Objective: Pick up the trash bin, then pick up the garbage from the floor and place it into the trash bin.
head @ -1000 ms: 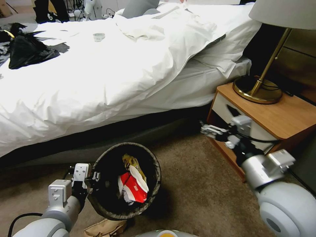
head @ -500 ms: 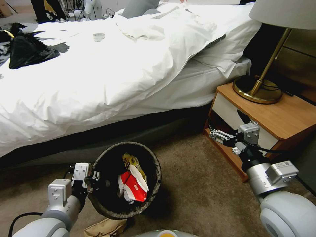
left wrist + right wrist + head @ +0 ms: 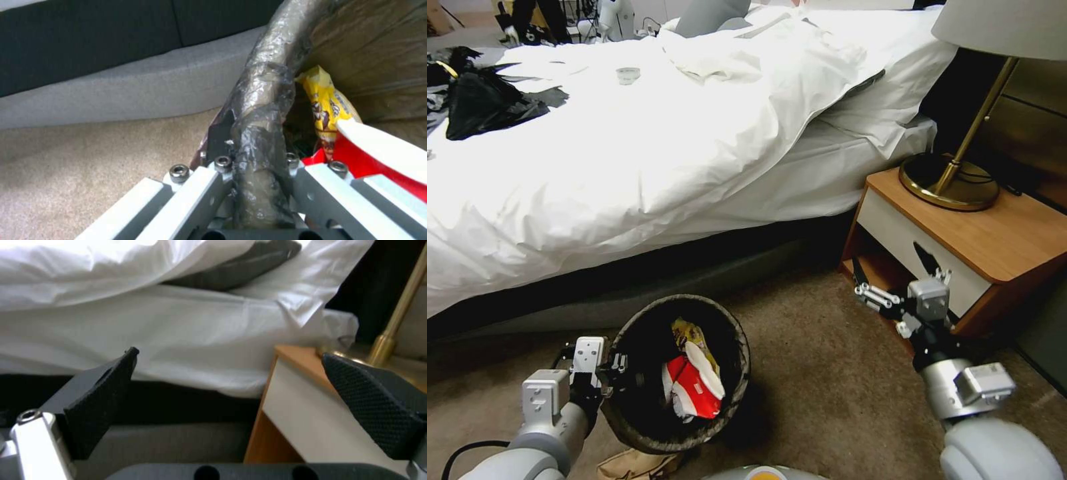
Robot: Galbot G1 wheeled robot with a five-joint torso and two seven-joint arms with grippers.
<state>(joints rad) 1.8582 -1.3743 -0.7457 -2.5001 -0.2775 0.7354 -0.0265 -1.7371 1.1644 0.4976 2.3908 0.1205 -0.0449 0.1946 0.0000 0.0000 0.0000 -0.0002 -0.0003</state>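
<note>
1. The trash bin [image 3: 677,373] sits low over the carpet [image 3: 827,387] in front of the bed [image 3: 627,167], its dark liner folded over the rim.
2. Inside the bin lie two snack wrappers: one red-and-white wrapper [image 3: 694,387] and one yellow wrapper [image 3: 690,331] tucked behind it, touching it.
3. The left gripper [image 3: 620,380] is at the bin's left rim. In the left wrist view the left gripper [image 3: 256,166] has its two jaws closed down on the liner-covered rim, one outside the wall and one inside, with the bagged edge pinched between them.
4. The right gripper [image 3: 894,277] is held in the air well to the right of the bin, just in front of the nightstand [image 3: 994,240]. Its two jaws stand wide apart, nothing between them and touching nothing; in the right wrist view its black ribbed pads [image 3: 100,396] frame the bed's edge and the nightstand's front.
5. One brass lamp [image 3: 960,167] stands on the nightstand.
6. One brown paper piece [image 3: 634,463] lies on the carpet just beside the bin's near side.
</note>
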